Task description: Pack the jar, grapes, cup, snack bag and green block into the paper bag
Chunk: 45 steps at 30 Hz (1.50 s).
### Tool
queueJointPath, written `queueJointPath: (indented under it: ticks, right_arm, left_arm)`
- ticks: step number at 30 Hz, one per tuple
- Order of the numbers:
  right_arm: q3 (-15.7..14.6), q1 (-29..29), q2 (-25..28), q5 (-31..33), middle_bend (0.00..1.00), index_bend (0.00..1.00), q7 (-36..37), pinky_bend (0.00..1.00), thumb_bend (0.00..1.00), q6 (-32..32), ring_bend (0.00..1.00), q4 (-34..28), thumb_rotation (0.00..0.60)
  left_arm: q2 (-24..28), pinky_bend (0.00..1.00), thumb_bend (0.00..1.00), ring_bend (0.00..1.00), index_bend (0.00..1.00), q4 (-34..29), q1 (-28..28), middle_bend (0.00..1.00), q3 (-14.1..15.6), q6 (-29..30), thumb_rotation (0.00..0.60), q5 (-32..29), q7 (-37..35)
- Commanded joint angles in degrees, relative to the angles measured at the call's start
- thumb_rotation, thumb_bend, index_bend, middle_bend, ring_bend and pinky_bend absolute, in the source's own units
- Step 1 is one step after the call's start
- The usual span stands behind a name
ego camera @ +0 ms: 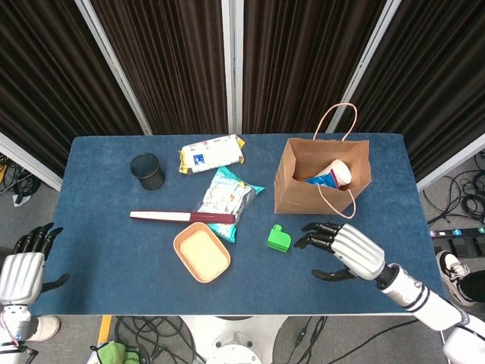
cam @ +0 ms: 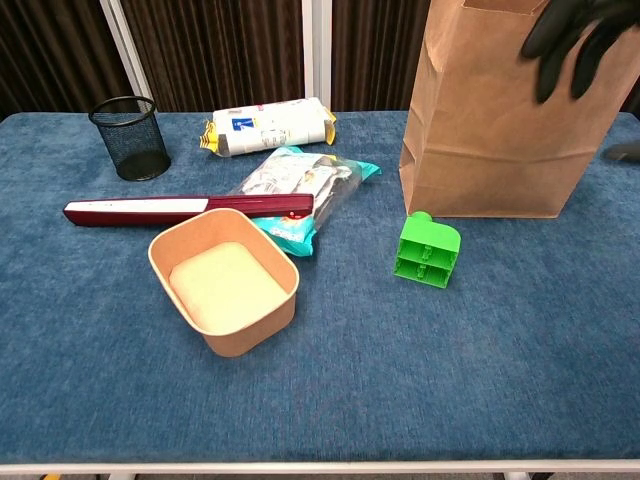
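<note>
the green block (ego camera: 278, 239) sits on the blue table (ego camera: 106, 273) just below centre of the head view, in front of the paper bag (ego camera: 303, 193). the right hand (ego camera: 339, 248) hovers just to its right, fingers spread toward it and holding nothing, so the reach runs leftward. the left hand (ego camera: 21, 271), open and empty, waits at the lower-left corner, well apart.

White hands (ego camera: 356, 254), black fingers (ego camera: 312, 241)
</note>
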Motion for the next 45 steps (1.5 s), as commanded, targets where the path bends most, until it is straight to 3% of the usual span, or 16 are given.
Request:
queueJointPath:
  ticks: [1, 5, 11, 17, 27, 37, 45]
  right_arm:
    - [0.75, 3.86, -3.99, 7.06, 0.30, 0.18, -11.73, 0.37, 0.11, -13.30, 0.15, -1.84, 0.600]
    - [2.38, 6.00, -9.61, 13.50, 0.24, 0.10, -20.06, 0.28, 0.05, -20.97, 0.08, 0.42, 0.600]
    - [3.21, 7.96, -15.33, 17.96, 0.20, 0.07, -28.67, 0.25, 0.00, -25.80, 0.05, 5.39, 0.600]
    - [3.73, 9.03, -19.52, 19.22, 0.19, 0.06, -34.33, 0.25, 0.00, -25.79, 0.05, 10.54, 0.600]
    - [1.97, 10.87, -24.28, 17.11, 0.20, 0.07, -35.58, 0.25, 0.05, -24.61, 0.05, 18.47, 0.600]
    - [-0.36, 12.62, -28.37, 14.39, 0.23, 0.19, -33.39, 0.25, 0.14, -23.27, 0.05, 24.94, 0.600]
    - [-1.40, 12.25, -30.13, 13.15, 0.39, 0.52, -30.94, 0.27, 0.22, -19.17, 0.16, 27.65, 0.600]
  left_arm:
    - [-0.16, 0.18, 0.07, 0.14, 0.21, 0.30, -0.15, 0.20, -0.06, -0.19, 0.600, 0.06, -0.29]
    - [-0.40, 0.18, 0.07, 0.14, 0.21, 0.99, -0.29, 0.20, -0.07, -0.66, 0.600, -0.13, -0.92]
    - [-0.67, 0.18, 0.07, 0.13, 0.21, 1.89, -0.20, 0.20, -0.19, -0.98, 0.600, -0.78, -1.68]
    - [-1.00, 0.18, 0.07, 0.14, 0.21, 2.31, -0.47, 0.20, -0.28, -1.39, 0.600, -0.78, -2.03]
    - [-1.05, 0.18, 0.07, 0.14, 0.21, 2.29, -0.40, 0.20, -0.26, -1.46, 0.600, -1.00, -2.14]
    - [-1.11, 0.18, 0.07, 0.14, 0.21, 2.35, -0.32, 0.20, -0.24, -1.41, 0.600, -1.03, -2.33]
    - [-1.15, 0.18, 0.07, 0.14, 0.21, 2.59, -0.16, 0.20, -0.25, -1.42, 0.600, -1.33, -2.72]
